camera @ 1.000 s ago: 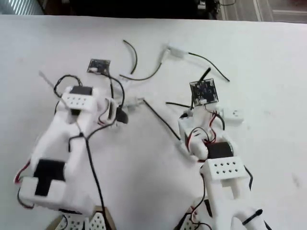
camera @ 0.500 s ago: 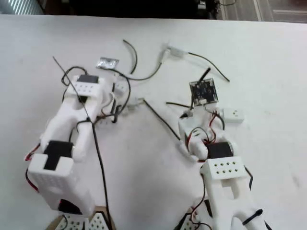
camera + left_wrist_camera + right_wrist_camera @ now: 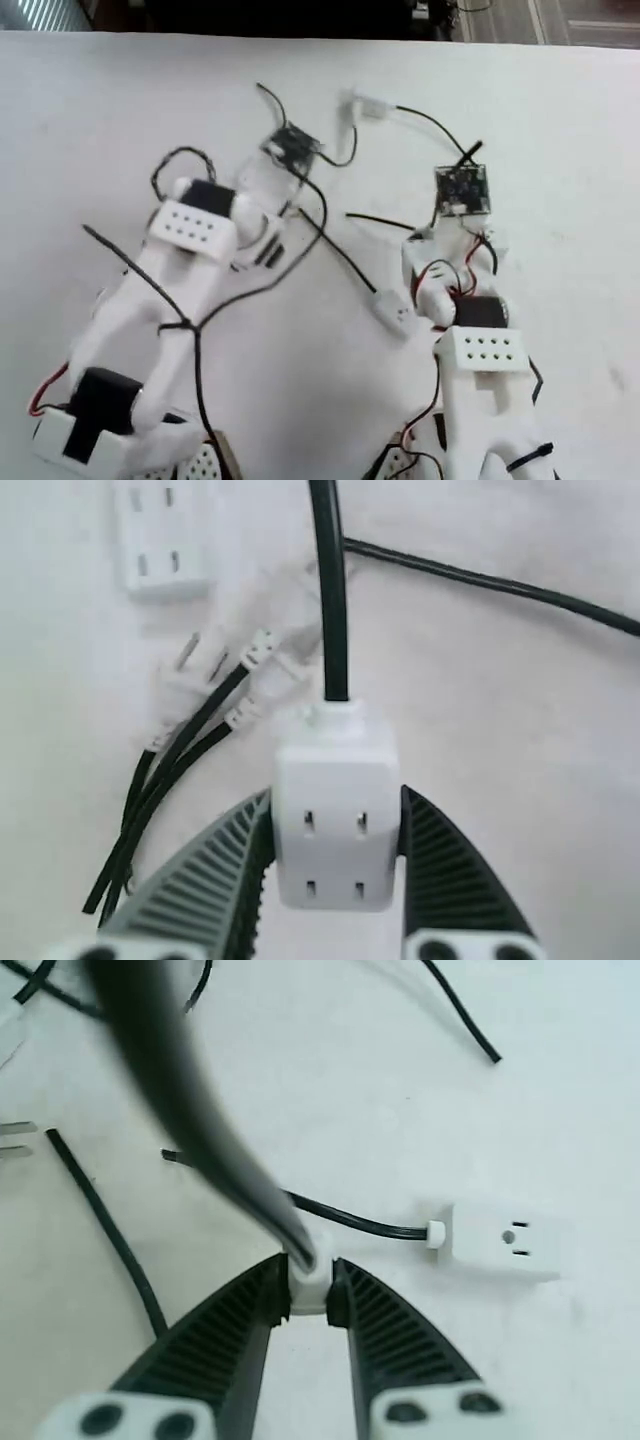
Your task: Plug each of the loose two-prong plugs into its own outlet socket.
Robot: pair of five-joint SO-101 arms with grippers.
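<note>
My left gripper [image 3: 335, 810] is shut on a white outlet socket [image 3: 330, 825] whose black cord runs away from it. Just beyond lie three loose two-prong plugs [image 3: 215, 670] with black cords, and a second white socket [image 3: 160, 535] farther off. My right gripper [image 3: 308, 1272] is shut on a small white plug [image 3: 308, 1290] with a thick black cord. A white socket [image 3: 500, 1243] lies a short way ahead of it. In the high view the left gripper [image 3: 264, 238] is left of centre and the right gripper [image 3: 425, 255] is at right.
Another white socket [image 3: 392, 310] on a black cord lies between the arms, and one more [image 3: 370, 106] sits at the back. Loose black cords [image 3: 345, 255] cross the table's middle. Prongs of another plug [image 3: 15, 1140] show at the right wrist view's edge.
The left arm has swung right and toward the table's middle, carrying its cord along. The right arm has shifted right and slightly farther back, uncovering the socket between the arms.
</note>
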